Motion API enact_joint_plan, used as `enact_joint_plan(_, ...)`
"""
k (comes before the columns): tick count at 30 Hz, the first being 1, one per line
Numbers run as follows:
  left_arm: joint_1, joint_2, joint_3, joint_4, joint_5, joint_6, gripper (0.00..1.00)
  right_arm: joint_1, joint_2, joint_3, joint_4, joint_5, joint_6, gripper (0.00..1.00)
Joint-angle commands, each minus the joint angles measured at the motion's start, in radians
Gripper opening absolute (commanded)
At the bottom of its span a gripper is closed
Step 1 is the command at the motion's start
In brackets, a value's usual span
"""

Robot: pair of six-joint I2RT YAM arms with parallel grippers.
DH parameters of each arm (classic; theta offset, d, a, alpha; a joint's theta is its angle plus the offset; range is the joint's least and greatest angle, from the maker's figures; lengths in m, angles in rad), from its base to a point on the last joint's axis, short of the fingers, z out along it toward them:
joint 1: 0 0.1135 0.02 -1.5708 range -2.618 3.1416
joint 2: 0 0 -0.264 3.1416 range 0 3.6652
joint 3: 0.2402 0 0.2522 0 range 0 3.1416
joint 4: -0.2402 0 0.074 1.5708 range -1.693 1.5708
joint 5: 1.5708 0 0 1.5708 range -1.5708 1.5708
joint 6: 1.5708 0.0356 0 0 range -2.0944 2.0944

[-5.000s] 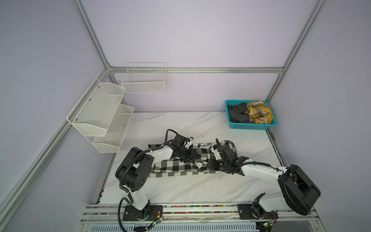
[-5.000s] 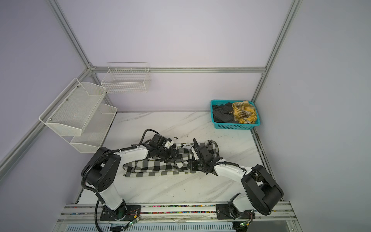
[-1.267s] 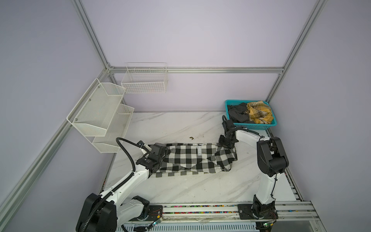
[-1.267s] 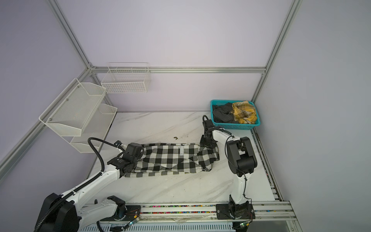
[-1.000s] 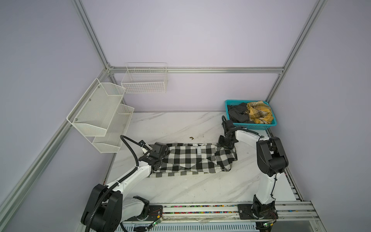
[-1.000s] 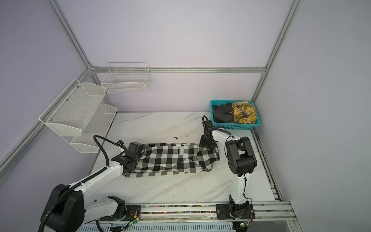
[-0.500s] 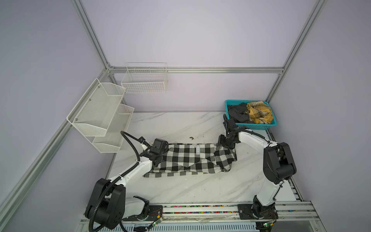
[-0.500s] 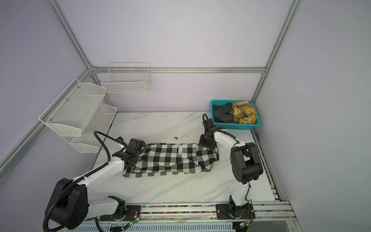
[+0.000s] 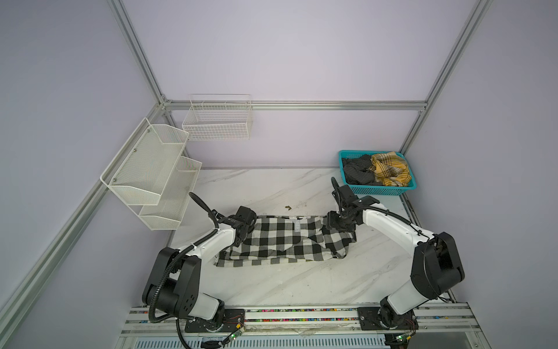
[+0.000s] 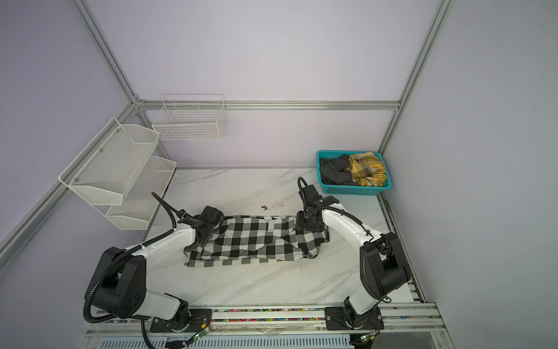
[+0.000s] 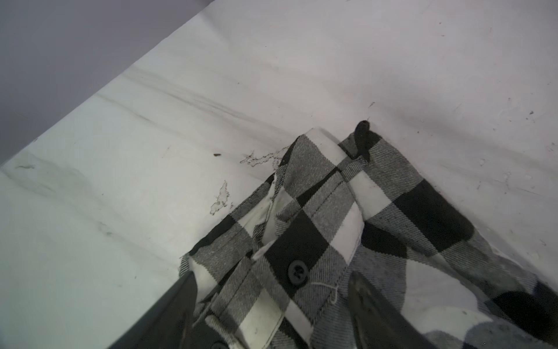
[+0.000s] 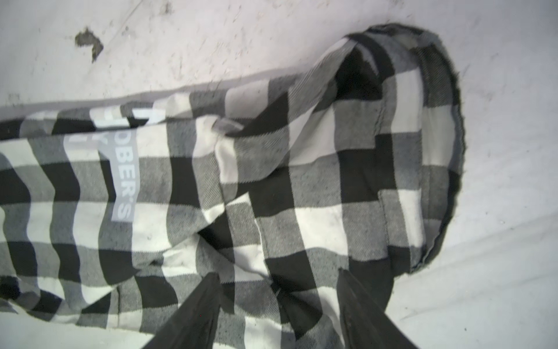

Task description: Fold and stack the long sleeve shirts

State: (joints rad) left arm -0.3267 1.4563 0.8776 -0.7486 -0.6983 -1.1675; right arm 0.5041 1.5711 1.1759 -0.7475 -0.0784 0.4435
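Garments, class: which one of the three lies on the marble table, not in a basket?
The black-and-white checked shirt, spread on the table; the dark garment and the yellow plaid garment sit bunched in the teal basket.

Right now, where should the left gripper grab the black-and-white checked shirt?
The layered, buttoned edge at the left end of the black-and-white checked cloth shirt, directly under the open left gripper. Come straight down from above, jaws astride that edge. The shirt lies flat on the white marble table, so its stacked layers there likely give the best pinch.
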Motion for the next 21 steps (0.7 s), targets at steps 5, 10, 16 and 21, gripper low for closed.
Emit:
enact_joint_plan(5,-0.065,-0.067,0.161,0.067,0.071,0.142,0.42,0.159,-0.063,-0.172,-0.022,-0.018,0.103,0.43)
enact_joint_plan(10,-0.072,0.037,0.112,0.221,0.255,0.233,0.14,0.174,0.017,-0.198,0.089,-0.086,0.138,0.35)
enact_joint_plan(16,-0.058,0.147,0.076,0.243,0.279,0.261,0.00,0.114,0.191,-0.153,0.177,-0.041,0.147,0.31)
enact_joint_plan(21,-0.046,0.149,0.013,0.251,0.305,0.278,0.00,0.002,0.342,0.036,0.184,0.006,0.123,0.32)
